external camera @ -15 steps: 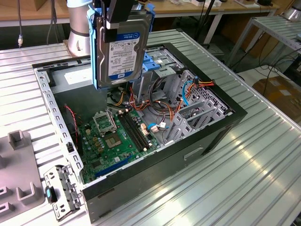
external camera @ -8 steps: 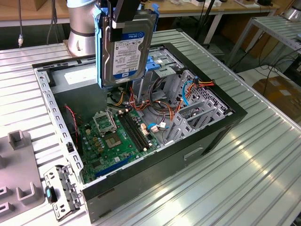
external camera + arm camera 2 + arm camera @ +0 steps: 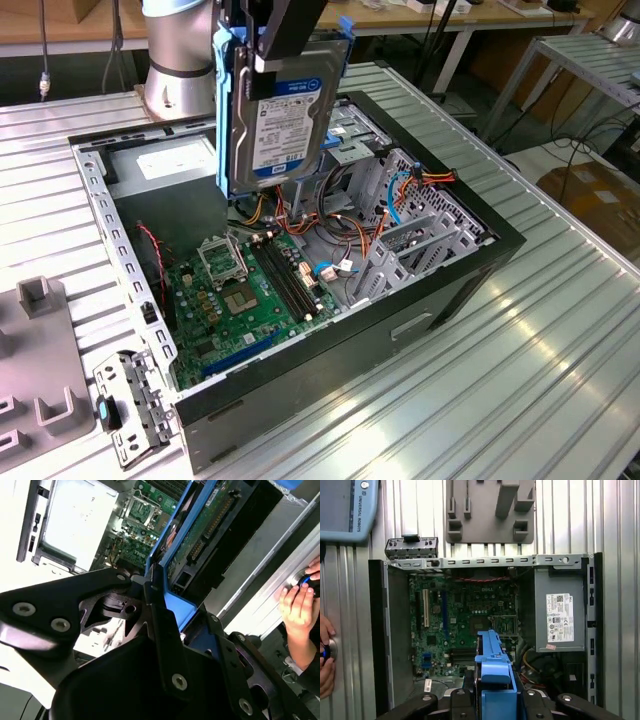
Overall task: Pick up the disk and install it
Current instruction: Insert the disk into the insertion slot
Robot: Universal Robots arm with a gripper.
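– On the ribbed metal table (image 3: 560, 380) sits the open computer case (image 3: 400, 330), lying on its side with the lid off. Where's the disk, then?
– Up in the air over the case. The disk (image 3: 285, 115) hangs on end with its long axis straight up and down. Its label faces the exterior view, and blue rails run along its long edges
– And what's under it?
– The motherboard (image 3: 250, 290) on the case floor. The grey power supply (image 3: 165, 160) is to the exterior view's left of the disk and the metal cage (image 3: 415, 230) to its right. I'd judge the disk's lower edge is clear of all three, though I can't tell how far it hangs above the cables
– So the gripper has it?
– Yes, the gripper (image 3: 283, 40) is clamped on the disk's upper end, directly above it, so the disk lies straight down from the fingers. In the second wrist view the blue rail is squeezed between the black jaws, with the circuit side turned outward
– Anyone near?
– Just a person's hand (image 3: 325, 650) on a round button on the table, off to one side and not touching the case
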